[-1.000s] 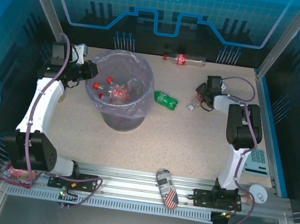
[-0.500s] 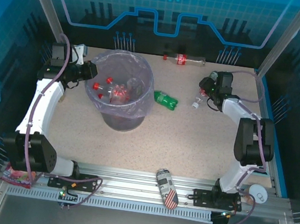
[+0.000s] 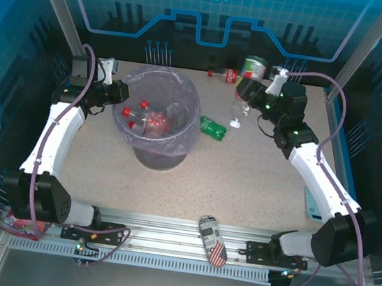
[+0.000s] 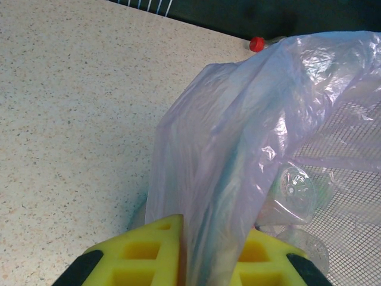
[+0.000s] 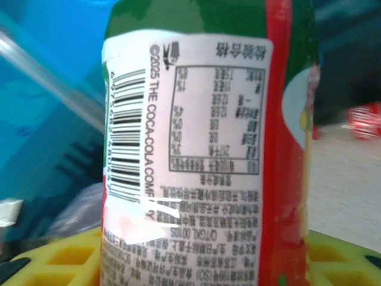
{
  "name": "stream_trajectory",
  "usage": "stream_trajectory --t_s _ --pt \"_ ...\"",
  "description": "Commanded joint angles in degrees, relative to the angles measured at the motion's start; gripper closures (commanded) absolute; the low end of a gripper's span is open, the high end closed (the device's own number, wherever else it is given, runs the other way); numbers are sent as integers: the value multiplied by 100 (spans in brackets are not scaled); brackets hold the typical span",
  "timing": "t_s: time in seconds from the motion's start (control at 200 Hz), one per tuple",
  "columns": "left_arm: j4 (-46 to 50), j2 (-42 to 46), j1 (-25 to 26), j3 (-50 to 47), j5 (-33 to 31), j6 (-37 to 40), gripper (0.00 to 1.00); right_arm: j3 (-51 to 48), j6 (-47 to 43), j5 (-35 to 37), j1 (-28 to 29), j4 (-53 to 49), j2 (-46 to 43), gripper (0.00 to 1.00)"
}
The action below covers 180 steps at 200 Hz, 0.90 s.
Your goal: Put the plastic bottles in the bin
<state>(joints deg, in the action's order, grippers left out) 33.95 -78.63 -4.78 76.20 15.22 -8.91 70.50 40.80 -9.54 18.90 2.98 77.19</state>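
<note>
speckled table [image 3: 256, 180], right gripper [image 3: 249, 92] clasping bottle [image 5: 190, 149]

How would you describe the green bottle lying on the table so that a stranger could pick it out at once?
On the table, find the round grey bin with the lilac bag, left of centre. Just to its right lies the green bottle, on its side. Unlike the clear red-labelled bottle at the far edge, it is green all over.

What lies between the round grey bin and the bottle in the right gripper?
A green plastic bottle, lying on its side; the top view shows it.
</note>
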Motion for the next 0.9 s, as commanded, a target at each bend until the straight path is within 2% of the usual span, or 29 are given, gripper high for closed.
stream_trajectory --t_s 0.0,0.165,0.31,0.61,0.896 --pt "462 14 128 -232 142 130 100 591 -421 -164 629 -72 5 47" --pt "456 41 179 -239 128 140 100 1363 -1081 0 1507 -213 377 48" --pt "455 49 231 -231 149 147 100 2015 -1476 -99 1920 -255 1020 49" --pt "437 94 257 -238 159 170 100 3293 -2061 -217 2311 -851 2365 48" --pt "432 112 255 -244 163 186 100 3681 -2329 145 2388 -1634 2866 48"
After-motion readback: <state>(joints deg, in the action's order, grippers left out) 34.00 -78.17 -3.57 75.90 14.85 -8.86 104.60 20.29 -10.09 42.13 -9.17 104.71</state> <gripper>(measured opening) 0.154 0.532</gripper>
